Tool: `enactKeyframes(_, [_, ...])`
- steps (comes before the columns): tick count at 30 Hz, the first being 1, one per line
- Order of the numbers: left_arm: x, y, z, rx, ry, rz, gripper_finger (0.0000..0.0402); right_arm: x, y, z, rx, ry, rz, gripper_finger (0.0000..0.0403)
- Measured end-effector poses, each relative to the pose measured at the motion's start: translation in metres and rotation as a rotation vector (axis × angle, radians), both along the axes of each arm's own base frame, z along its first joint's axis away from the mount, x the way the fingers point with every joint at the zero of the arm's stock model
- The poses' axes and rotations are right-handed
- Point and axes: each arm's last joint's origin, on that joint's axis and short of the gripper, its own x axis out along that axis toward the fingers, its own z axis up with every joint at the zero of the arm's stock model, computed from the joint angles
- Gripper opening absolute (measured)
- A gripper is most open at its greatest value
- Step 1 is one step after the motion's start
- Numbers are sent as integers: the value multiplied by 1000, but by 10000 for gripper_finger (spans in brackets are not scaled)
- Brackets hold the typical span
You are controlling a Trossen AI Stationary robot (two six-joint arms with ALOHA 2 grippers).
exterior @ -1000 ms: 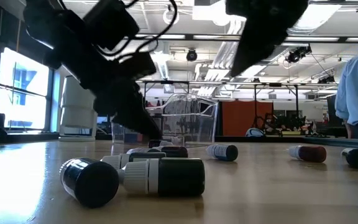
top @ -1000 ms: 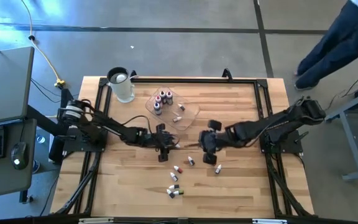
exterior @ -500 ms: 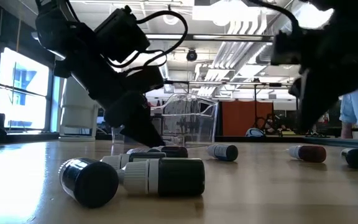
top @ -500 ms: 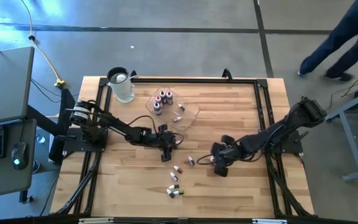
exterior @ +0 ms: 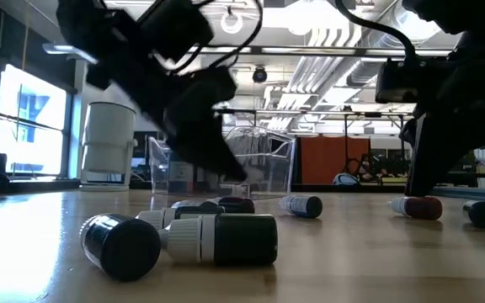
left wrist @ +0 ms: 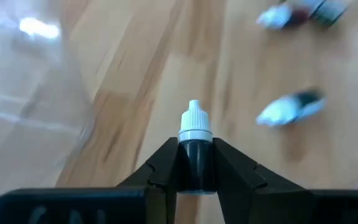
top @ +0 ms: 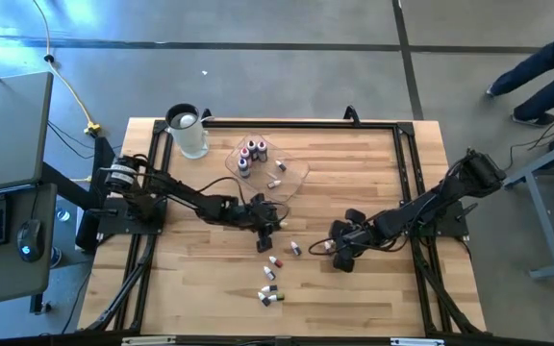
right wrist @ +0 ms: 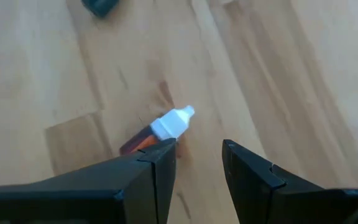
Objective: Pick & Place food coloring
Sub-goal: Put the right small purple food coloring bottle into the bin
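since earlier frame: left tool (left wrist: 196, 180) closed on white-capped dark bottle (left wrist: 195, 151); right tool (right wrist: 197, 155) dropped to table (top: 383, 288), jaws apart beside red bottle (right wrist: 160, 129). few bottles upright in tray (top: 291, 183); several loose ones left.

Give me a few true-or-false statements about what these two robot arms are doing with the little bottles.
1. The left tool grips a dark bottle with a white cap. True.
2. The right tool holds a bottle. False: it is open, with a white-capped bottle lying on the table beside one finger.
3. Some bottles stand in the clear tray. True.
4. The clear jug lies tipped over. False: it stands upright at the table's far-left corner.
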Motion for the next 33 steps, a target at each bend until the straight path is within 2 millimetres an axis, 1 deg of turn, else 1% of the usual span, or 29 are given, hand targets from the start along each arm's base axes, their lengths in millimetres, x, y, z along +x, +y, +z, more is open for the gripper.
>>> enactKeyframes(3, [11, -3, 21, -40, -11, -43, 78, 0, -1, 0, -23, -11, -9, 123])
enactKeyframes(4, [13, -4, 29, -49, 1, -58, 80, 0, -1, 0, -25, -12, -10, 123])
enactKeyframes(6, [22, -5, 48, -30, -5, -80, 81, 0, -1, 0, -24, -13, -9, 123])
enactKeyframes(9, [29, -1, 82, 77, 23, -58, 82, 1, -1, 0, -22, -15, -9, 123])
enactKeyframes(13, [38, 5, 127, 258, 50, 24, 82, 1, 0, 1, -13, -14, -4, 123])
enactKeyframes(15, [39, 12, 146, 337, 74, 71, 82, 1, 0, 1, -14, -12, -4, 123])
enactKeyframes(17, [40, 20, 158, 363, 76, 127, 82, 1, 0, 1, -12, -16, -4, 123])
enactKeyframes(19, [40, 33, 159, 348, 100, 158, 82, 1, 0, 1, -17, -18, -6, 123])
enactKeyframes(23, [35, 70, 147, 246, 163, 228, 82, 1, 0, 1, -20, -19, 1, 123])
enactKeyframes(27, [33, 106, 109, 135, 282, 257, 84, 1, -1, 1, -95, -18, 98, 123])
enactKeyframes(30, [39, 122, 85, 92, 308, 217, 93, 2, -1, 1, -136, -22, 158, 123])
enactKeyframes(32, [40, 129, 72, 84, 349, 202, 104, 3, 0, 2, -132, -34, 171, 123])
enactKeyframes(33, [43, 131, 66, 95, 348, 197, 111, 4, 1, 2, -125, -41, 173, 123])
